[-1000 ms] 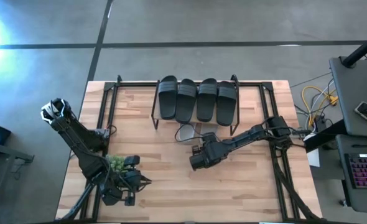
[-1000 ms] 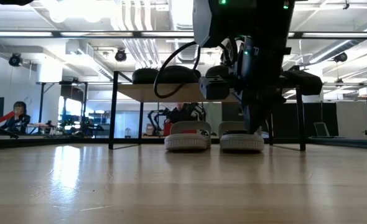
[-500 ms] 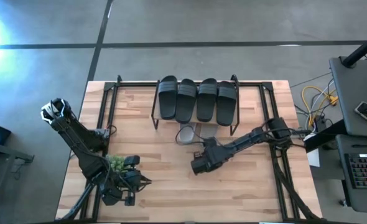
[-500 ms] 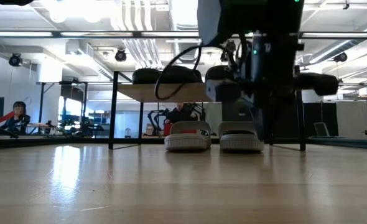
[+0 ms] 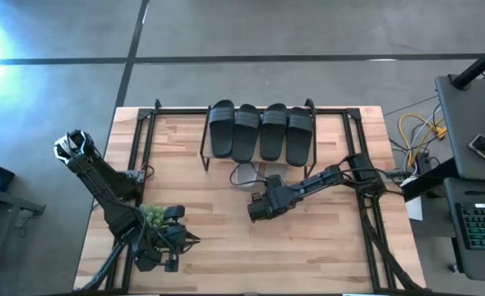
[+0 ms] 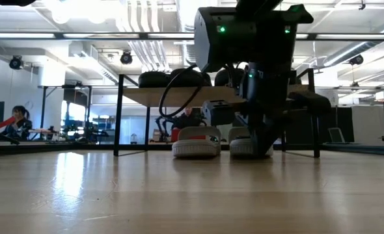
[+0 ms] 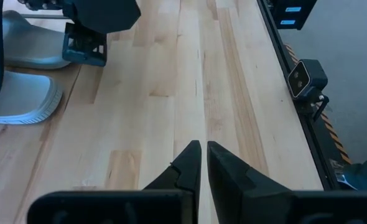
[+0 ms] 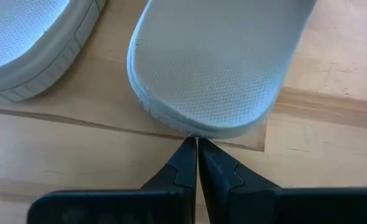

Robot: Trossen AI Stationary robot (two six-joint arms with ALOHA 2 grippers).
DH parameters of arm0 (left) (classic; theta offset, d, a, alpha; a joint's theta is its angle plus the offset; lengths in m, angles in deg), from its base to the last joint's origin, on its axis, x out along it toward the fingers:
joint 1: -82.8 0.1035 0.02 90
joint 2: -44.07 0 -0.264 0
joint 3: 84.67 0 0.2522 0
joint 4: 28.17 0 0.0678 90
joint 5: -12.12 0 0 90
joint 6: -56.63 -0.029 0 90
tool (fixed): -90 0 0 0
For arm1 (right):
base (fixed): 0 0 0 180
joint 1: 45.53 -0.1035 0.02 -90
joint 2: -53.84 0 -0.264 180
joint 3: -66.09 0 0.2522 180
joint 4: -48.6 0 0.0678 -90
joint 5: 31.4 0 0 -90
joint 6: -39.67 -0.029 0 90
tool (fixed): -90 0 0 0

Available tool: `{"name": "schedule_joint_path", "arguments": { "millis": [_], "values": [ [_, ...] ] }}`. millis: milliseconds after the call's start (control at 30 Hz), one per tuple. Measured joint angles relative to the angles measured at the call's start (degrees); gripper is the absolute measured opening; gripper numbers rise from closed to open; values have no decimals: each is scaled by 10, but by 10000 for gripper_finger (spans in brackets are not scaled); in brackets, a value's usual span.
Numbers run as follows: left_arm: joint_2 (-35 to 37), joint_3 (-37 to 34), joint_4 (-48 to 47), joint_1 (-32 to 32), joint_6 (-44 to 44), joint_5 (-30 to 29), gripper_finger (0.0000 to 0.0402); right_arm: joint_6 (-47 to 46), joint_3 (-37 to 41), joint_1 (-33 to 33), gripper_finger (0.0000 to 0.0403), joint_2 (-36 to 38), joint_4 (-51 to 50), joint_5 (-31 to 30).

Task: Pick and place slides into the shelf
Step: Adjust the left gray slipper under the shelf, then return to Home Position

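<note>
Several black slides [image 5: 259, 130] lie side by side on the shelf's [image 5: 203, 156] wood top at the far middle of the table. Two light grey slides [image 5: 245, 174] [image 5: 274, 171] rest flat on the table under the shelf's near edge. My right gripper [image 8: 193, 146] is shut and slants down, its tips at the near end of the right-hand grey slide [image 8: 214, 62]; the other grey slide [image 8: 28, 43] lies beside it. In the low view my right gripper [image 6: 260, 140] stands in front of that slide [image 6: 244, 148]. My left gripper [image 7: 202, 148] is shut over bare table at the near left. My right gripper's shut fingertips [image 8: 188, 152] stand right at the rim of the grey slide's near end [image 8: 196, 132], slanting down from the table's near side. Whether they touch the rim cannot be told. The slide lies flat on the table.
A small green plant [image 5: 152, 215] sits beside my left arm. Black frame rails [image 5: 366, 205] run along the table's left and right sides. Bare wood [image 5: 226, 247] lies across the near middle. A person [image 6: 16, 120] sits in the room beyond.
My right gripper, still shut, has sunk toward the table in front of the right-hand grey slide and edged a little toward the table's left. The slides have stayed where they were.
</note>
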State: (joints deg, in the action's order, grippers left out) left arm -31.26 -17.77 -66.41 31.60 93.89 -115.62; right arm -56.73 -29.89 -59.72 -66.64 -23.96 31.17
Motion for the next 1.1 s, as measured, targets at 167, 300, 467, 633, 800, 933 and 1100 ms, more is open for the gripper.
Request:
{"name": "schedule_joint_path", "arguments": {
  "millis": [167, 300, 467, 633, 800, 933, 1100],
  "values": [
    [0, 0, 0, 0, 0, 0, 12, 2, -1, -1, 9, 0, 5, 15],
    [0, 0, 0, 0, 1, 0, 12, 12, -15, -29, 9, 14, 1, 35],
    [0, -2, -6, 6, 77, 1, 12, -71, -15, -75, 9, 41, -57, 74],
    [5, -13, -6, 31, 135, 54, 12, -84, -12, -110, 9, 76, -35, 114],
    [37, -22, 7, 79, 118, 140, 12, 73, -9, -139, 8, 145, 145, 85],
    [95, -29, 99, 126, 19, 194, 12, 191, 14, -148, 8, 208, 261, 8],
    [178, -31, 233, 167, -123, 216, 12, 250, 26, -151, 8, 314, 275, -107]
  ]
}}
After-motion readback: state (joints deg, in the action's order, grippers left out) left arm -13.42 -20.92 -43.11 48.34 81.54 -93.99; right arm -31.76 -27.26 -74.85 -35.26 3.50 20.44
